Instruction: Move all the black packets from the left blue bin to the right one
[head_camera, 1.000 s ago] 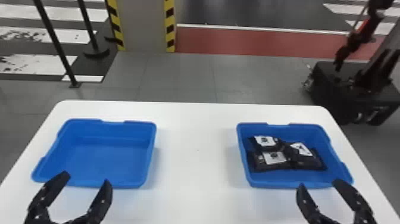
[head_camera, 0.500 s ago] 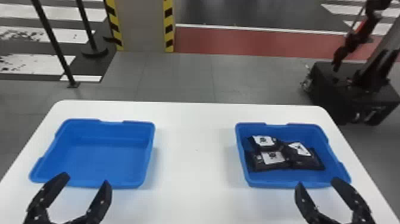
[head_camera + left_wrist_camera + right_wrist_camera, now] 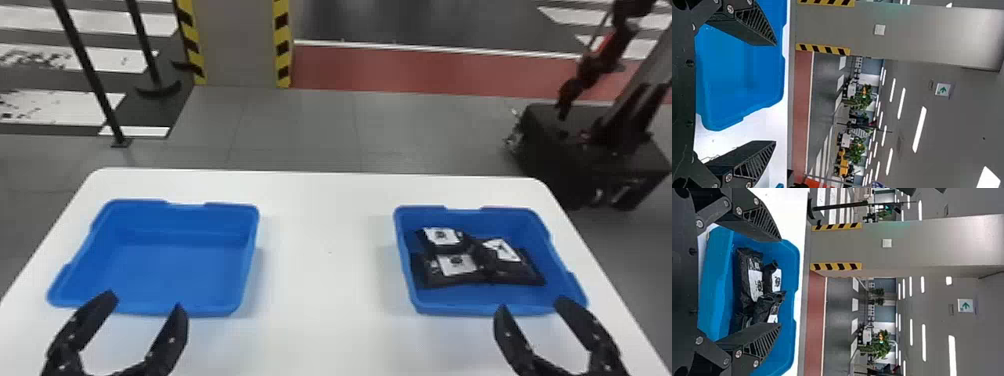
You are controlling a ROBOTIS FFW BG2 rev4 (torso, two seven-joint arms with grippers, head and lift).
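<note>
In the head view, my left gripper (image 3: 145,302) stands open at the near edge of the left blue bin (image 3: 170,265), whose floor is bare. My right gripper (image 3: 530,305) is open at the near rim of the right blue bin (image 3: 495,306). Several black packets (image 3: 455,265) with white labels lie piled in that right bin. The left wrist view has the left gripper (image 3: 775,94) with its fingers apart and the bin (image 3: 730,74) beyond. In the right wrist view the right gripper (image 3: 781,282) holds nothing, with packets (image 3: 746,282) beyond its spread fingers.
Both bins stand on a white table (image 3: 325,280), with a wide strip of tabletop between them. Past its far edge are a striped pillar (image 3: 240,45), thin black posts (image 3: 90,75) and a dark wheeled machine (image 3: 590,150) at the right.
The head view has shifted very slightly, with the bins a little farther left in it. Both grippers and the packets otherwise keep their places.
</note>
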